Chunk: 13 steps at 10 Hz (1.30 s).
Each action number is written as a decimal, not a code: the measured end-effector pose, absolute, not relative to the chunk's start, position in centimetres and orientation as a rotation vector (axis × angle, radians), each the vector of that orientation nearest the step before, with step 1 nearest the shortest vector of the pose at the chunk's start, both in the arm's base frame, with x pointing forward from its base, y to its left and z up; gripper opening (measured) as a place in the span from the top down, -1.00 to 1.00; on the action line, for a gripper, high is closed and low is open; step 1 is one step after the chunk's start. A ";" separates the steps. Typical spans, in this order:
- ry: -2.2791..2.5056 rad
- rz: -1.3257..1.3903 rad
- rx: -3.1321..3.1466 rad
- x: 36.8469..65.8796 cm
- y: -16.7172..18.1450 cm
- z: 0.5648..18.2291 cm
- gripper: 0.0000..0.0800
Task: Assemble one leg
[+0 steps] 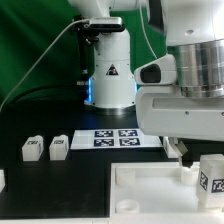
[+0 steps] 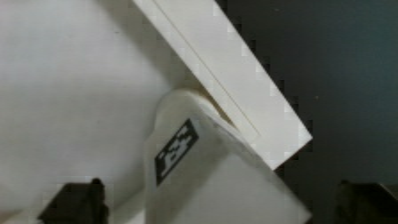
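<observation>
A white leg with a black-and-white tag stands at the right corner of the large white panel. My gripper hangs just above it. In the wrist view the leg lies against the panel's raised edge. It sits between my two dark fingertips with a gap on each side. The gripper is open and holds nothing. Two more legs stand side by side on the black table at the exterior view's left.
The marker board lies flat in front of the robot's base. Part of another white piece shows at the exterior view's left edge. A black cable runs behind the base.
</observation>
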State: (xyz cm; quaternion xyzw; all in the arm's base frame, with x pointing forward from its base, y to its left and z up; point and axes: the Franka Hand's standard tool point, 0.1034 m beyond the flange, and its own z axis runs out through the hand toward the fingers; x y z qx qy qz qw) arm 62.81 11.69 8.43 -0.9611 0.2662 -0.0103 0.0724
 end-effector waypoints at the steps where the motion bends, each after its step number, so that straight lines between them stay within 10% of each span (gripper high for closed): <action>1: 0.671 -0.035 -2.925 62.8 11.7 8.4 -0.62; 5: 0.061 0.023 -3.062 63.4 11.6 8.2 -0.62; 6: 0.035 0.022 -3.064 63.4 11.5 8.2 -0.26; 9: 0.434 0.038 -3.033 63.4 11.5 8.2 0.26; 13: 1.432 0.073 -2.735 63.3 11.2 8.1 0.26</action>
